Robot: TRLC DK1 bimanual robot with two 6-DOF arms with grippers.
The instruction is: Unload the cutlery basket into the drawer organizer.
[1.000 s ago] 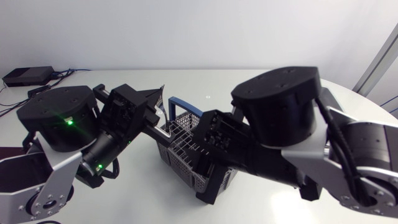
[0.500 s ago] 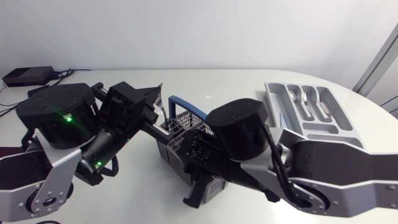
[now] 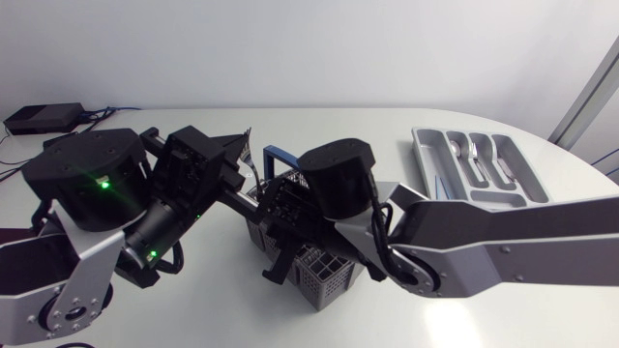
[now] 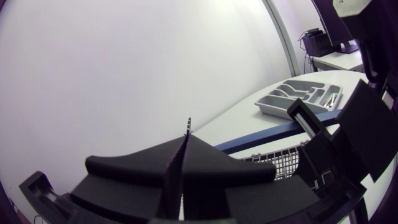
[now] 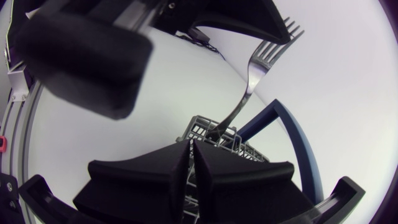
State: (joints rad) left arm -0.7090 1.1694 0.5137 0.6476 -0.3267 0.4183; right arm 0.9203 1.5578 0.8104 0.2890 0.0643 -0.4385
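The grey wire cutlery basket point(image 3: 324, 275) with a blue handle point(image 3: 286, 160) stands mid-table between my arms. My left gripper point(image 3: 250, 166) hovers at its far left corner, shut on a fork point(image 5: 249, 81) near the tines. The fork shows only edge-on between the fingers point(image 4: 188, 124), and its handle runs down into the basket point(image 5: 211, 127). My right gripper point(image 3: 275, 256) sits at the basket's left front side. Its fingers point(image 5: 191, 146) are shut just short of the rim, with nothing visible between them. The grey drawer organizer point(image 3: 426, 159) lies at the far right and holds cutlery point(image 3: 474, 159).
My right arm point(image 3: 455, 242) stretches across the table's right half in front of the organizer. My left arm's bulky joint point(image 3: 92, 184) fills the left side. A black box with cables point(image 3: 44, 118) sits at the far left table corner.
My right arm has swung left and lower over the basket, uncovering the organizer, and its fingers have closed. The left arm has stayed put with the fork.
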